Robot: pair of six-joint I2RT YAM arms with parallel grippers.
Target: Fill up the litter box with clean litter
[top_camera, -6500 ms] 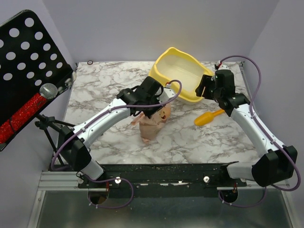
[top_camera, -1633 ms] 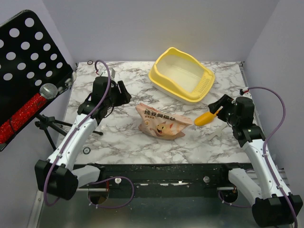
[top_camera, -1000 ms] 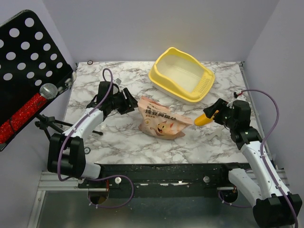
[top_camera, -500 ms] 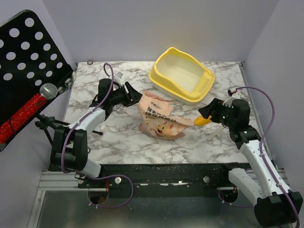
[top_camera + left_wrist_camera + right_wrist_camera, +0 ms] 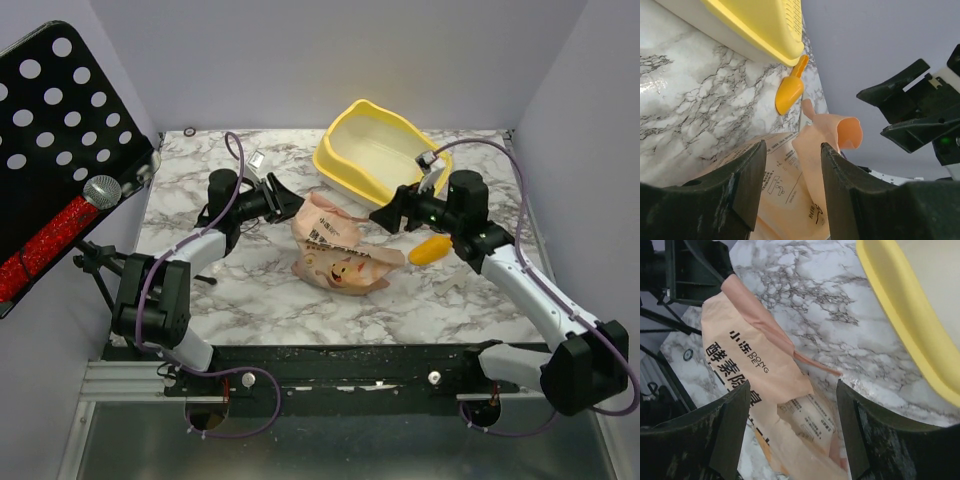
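Now both arms have closed in on the bag (image 5: 335,250).
The right gripper (image 5: 383,215) has left the scoop (image 5: 430,250) and hangs wide open over the bag's right end. The left gripper (image 5: 282,202), fingers apart, straddles the raised left flap, with no firm pinch visible. The litter box (image 5: 325,160) sits far, right of centre, showing no litter; pouring likely waits on a two-handed lift.

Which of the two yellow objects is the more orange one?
The small scoop, beside the paper bag's right end; the large litter box is paler.
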